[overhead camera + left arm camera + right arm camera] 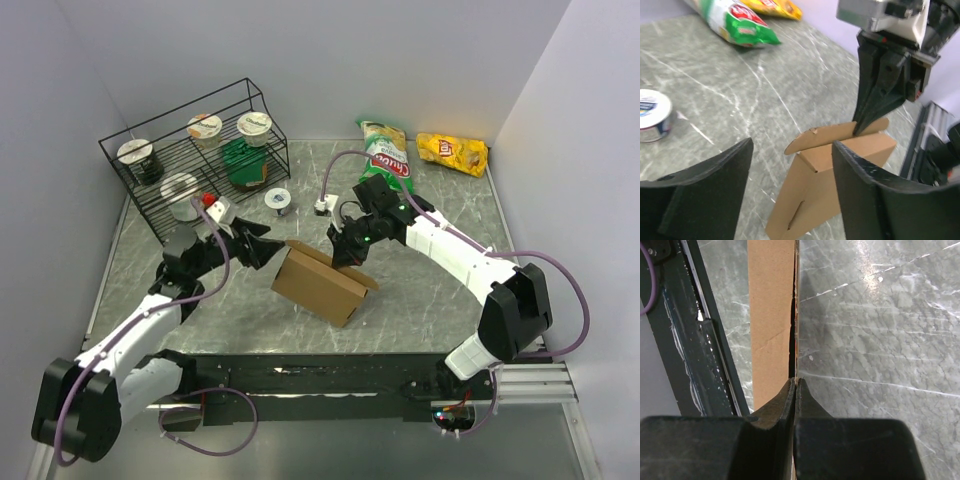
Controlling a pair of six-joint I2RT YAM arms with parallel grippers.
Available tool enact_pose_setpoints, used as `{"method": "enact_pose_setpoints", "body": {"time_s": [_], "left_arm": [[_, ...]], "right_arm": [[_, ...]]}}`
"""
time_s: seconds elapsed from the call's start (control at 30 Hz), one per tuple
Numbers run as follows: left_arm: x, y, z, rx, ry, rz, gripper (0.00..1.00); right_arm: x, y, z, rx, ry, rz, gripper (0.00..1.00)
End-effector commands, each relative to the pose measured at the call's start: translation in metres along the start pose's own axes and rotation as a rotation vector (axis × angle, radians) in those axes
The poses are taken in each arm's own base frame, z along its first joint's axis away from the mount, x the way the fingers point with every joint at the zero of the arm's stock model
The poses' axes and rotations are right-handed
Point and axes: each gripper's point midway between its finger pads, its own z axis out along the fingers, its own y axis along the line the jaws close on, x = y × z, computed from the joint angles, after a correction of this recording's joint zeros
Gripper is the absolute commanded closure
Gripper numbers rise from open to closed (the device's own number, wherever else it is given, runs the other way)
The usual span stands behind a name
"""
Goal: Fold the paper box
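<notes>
The paper box (320,285) is plain brown cardboard, partly folded, lying in the middle of the table. My right gripper (345,256) comes down on its far side and is shut on a thin upright flap (840,134). In the right wrist view the gripper (795,381) pinches that flap edge-on, with the box (770,315) beyond. My left gripper (262,248) is at the box's left end, open. In the left wrist view its jaws (792,145) stand wide apart, with the box (840,170) just ahead between them. I cannot tell whether the fingers (870,195) touch it.
A black wire rack (190,160) with several cups stands at the back left. A green chip bag (385,150) and a yellow chip bag (452,152) lie at the back. A small white tub (278,200) sits behind the box. A black rail (330,375) runs along the near edge.
</notes>
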Motion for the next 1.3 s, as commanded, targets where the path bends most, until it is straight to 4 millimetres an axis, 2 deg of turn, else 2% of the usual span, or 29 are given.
{"method": "enact_pose_setpoints", "body": {"time_s": [0.0, 0.1, 0.33, 0.57, 0.8, 0.93, 1.27], "left_arm": [[-0.003, -0.016, 0.008, 0.147, 0.037, 0.049, 0.32], [0.005, -0.015, 0.012, 0.181, 0.087, 0.033, 0.32], [0.003, -0.010, 0.021, 0.196, 0.097, 0.036, 0.31], [0.015, -0.007, 0.028, 0.231, 0.155, 0.004, 0.41], [0.015, -0.008, 0.028, 0.241, 0.158, 0.007, 0.52], [0.017, -0.008, 0.029, 0.248, 0.167, 0.002, 0.64], [0.016, -0.010, 0.032, 0.276, 0.174, -0.007, 0.65]], "right_arm": [[-0.005, 0.003, -0.002, -0.012, 0.007, -0.027, 1.00], [-0.005, 0.004, -0.003, -0.016, 0.007, -0.031, 1.00], [-0.005, 0.007, -0.002, -0.017, 0.012, -0.038, 1.00], [-0.005, 0.007, -0.002, -0.012, 0.014, -0.040, 1.00], [-0.005, 0.006, -0.002, -0.009, 0.013, -0.041, 1.00], [-0.006, 0.006, -0.002, -0.005, 0.013, -0.038, 1.00], [-0.006, 0.006, -0.001, -0.007, 0.014, -0.040, 1.00]]}}
